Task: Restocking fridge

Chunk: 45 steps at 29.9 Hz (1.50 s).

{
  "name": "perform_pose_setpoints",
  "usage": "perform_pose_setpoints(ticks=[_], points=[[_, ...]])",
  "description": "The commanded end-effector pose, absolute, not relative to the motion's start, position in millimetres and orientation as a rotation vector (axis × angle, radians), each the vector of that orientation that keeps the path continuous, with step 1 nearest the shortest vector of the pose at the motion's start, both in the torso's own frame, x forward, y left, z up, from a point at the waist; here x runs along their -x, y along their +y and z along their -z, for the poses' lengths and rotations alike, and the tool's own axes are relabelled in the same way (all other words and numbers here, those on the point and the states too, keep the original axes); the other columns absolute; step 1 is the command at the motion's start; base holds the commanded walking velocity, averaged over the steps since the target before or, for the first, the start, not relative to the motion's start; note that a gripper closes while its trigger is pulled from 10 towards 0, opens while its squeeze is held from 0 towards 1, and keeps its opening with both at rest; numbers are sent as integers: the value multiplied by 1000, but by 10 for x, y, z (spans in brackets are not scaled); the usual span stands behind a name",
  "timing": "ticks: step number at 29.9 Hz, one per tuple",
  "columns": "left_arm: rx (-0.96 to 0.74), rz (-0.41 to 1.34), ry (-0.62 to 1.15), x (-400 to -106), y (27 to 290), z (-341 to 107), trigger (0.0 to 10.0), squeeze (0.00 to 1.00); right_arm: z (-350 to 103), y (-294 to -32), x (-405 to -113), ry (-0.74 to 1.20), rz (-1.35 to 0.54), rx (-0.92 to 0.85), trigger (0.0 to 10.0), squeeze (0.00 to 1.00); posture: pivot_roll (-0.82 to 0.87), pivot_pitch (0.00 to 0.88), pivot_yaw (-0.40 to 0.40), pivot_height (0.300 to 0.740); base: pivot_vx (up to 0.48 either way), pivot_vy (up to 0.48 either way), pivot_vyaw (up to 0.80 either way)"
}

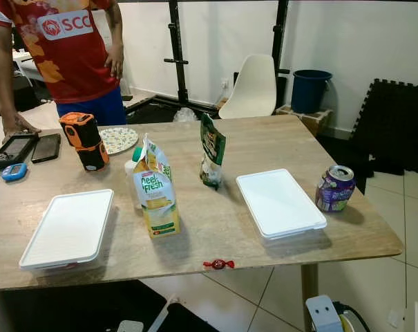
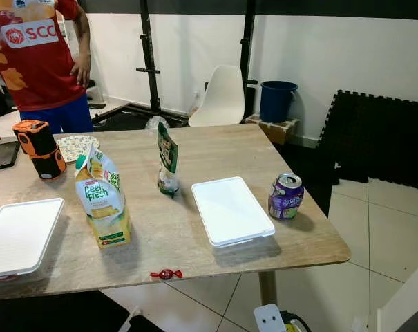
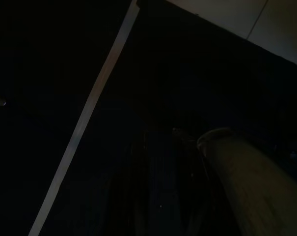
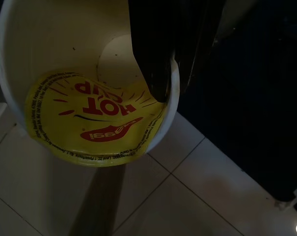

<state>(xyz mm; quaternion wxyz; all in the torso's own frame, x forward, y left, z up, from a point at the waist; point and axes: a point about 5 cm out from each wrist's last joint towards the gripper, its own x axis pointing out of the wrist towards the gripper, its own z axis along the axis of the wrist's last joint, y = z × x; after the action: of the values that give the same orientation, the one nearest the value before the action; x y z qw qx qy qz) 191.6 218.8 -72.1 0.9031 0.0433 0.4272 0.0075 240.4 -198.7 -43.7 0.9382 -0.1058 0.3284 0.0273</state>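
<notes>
"hot cup" on noodle cup

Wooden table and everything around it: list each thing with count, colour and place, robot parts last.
Wooden table: one, light brown, front centre.
Lidded plastic containers: two, white, near edge, left and right.
Juice carton: one, yellow-green, between the containers.
Snack pouch: one, green, upright mid-table.
Drink can: one, purple, right edge.
Wrapped candy: one, red, front edge.
Orange-black device: one, far left.
Patterned plate: one, beside the device.
Phones and handheld gadgets: dark and blue, far-left corner.
Plastic chair: one, white, behind the table.
Bucket: one, blue, by the wall.
Person in red shirt: one, far left.
Noodle cup: one, white with yellow lid, at the right gripper.
Left gripper: idle, in dark.
</notes>
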Motion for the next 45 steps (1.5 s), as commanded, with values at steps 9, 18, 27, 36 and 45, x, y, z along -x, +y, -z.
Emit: perform_pose_setpoints(ticks=[9, 18, 27, 36, 45], points=[[-64, -39, 883, -1937, 2159, 721, 10000, 0, 437, -2010, -2405, 678, -48, 226, 10000, 0, -59, 104, 20, 740, 0, -320, 0], [-74, -30, 886, -1919, 2167, 727, 10000, 0, 443, -1991, -2398, 677, -62, 231, 10000, 0, -62, 109, 20, 740, 0, 0, 0], [-60, -24, 874, -1920, 2138, 727, 10000, 0, 455, -1994, -2380, 683, -69, 233, 10000, 0, -60, 112, 9, 740, 0, 0, 0], [-66, -34, 865, -1954, 2167, 702, 10000, 0, 475, -1994, -2353, 694, -66, 216, 10000, 0, -54, 92, 13, 740, 0, 0, 0], [-56, -20, 867, -1952, 2143, 708, 10000, 0, 417, -1945, -2392, 596, -46, 143, 10000, 0, -56, 60, 20, 740, 0, 0, 0]])
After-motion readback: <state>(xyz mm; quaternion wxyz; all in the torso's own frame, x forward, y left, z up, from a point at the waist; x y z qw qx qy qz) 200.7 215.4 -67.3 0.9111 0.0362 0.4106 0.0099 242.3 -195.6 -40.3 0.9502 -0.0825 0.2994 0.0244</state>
